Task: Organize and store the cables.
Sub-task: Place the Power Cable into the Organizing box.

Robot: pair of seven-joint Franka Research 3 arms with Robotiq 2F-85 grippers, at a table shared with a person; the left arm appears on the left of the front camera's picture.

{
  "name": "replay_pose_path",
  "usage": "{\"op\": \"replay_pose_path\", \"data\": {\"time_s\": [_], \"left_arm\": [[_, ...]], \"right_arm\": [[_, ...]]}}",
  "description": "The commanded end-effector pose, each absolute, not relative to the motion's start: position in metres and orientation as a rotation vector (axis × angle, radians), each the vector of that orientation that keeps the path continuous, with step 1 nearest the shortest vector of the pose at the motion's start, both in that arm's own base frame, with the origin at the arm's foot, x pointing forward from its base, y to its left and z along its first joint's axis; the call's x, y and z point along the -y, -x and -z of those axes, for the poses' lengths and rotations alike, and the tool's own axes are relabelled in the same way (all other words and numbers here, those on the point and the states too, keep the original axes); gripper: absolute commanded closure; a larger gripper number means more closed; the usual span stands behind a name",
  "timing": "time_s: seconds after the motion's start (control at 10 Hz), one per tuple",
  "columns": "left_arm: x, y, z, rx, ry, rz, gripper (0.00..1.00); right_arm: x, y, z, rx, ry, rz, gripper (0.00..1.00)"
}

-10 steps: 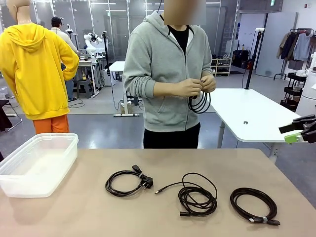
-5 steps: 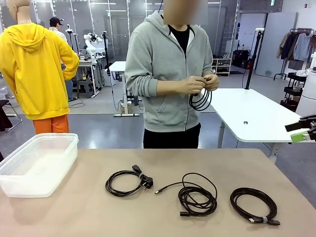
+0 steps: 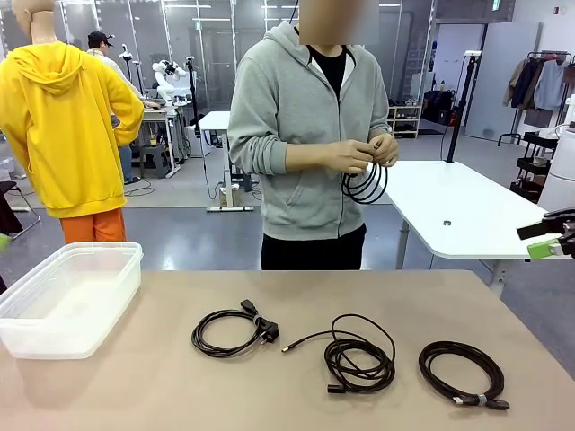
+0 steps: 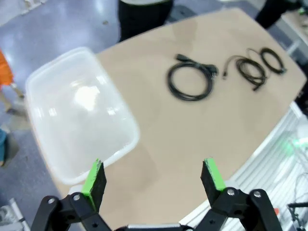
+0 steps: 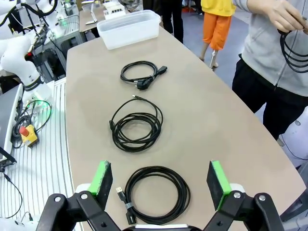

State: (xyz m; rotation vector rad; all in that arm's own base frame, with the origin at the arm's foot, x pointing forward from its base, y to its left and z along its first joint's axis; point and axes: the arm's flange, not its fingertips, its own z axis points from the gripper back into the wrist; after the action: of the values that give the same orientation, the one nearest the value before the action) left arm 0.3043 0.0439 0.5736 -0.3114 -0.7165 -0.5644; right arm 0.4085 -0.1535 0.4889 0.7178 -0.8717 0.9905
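Observation:
Three black cable coils lie in a row on the tan table (image 3: 135, 395): a coil with plugs (image 3: 229, 332) (image 4: 190, 81) (image 5: 142, 72), a looser middle coil (image 3: 359, 361) (image 4: 248, 71) (image 5: 137, 127), and a coil bound by a small tie (image 3: 460, 370) (image 4: 273, 60) (image 5: 156, 192). Across the table a person holds a fourth coil (image 3: 366, 184) (image 5: 293, 48) in both hands at chest height. My right gripper (image 3: 548, 239) (image 5: 160, 179) hangs open at the table's right edge, above the tied coil. My left gripper (image 4: 153, 175) is open high above the table's left end, holding nothing.
A clear plastic box (image 3: 72, 296) (image 4: 77, 130) (image 5: 129, 29) stands empty on the table's left end. A white table (image 3: 458, 211) stands behind on the right. The person's hands (image 3: 359, 154) stay above the far edge.
My right gripper has stayed at the right edge of the front view. A green pad tip has appeared at that view's left edge. The person keeps winding the held coil.

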Motion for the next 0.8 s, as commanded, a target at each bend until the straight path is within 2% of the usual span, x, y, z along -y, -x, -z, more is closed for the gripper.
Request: {"op": "replay_pose_path", "data": {"time_s": [0.0,0.2,0.4,0.7], "left_arm": [[0.018,-0.331,-0.58,0.661,0.362,0.646,0.0],[0.092,-0.348,-0.566,0.598,0.236,0.752,0.0],[0.162,-0.368,-0.545,0.519,0.269,0.807,0.0],[0.262,-0.379,-0.512,0.392,0.128,0.883,0.0]], "right_arm": [[0.151,-0.404,-0.487,0.883,-0.719,-0.99,0.0],[0.151,-0.404,-0.487,0.883,-0.719,-0.99,0.0],[0.151,-0.404,-0.487,0.883,-0.719,-0.99,0.0],[0.151,-0.404,-0.487,0.883,-0.719,-0.99,0.0]]}}
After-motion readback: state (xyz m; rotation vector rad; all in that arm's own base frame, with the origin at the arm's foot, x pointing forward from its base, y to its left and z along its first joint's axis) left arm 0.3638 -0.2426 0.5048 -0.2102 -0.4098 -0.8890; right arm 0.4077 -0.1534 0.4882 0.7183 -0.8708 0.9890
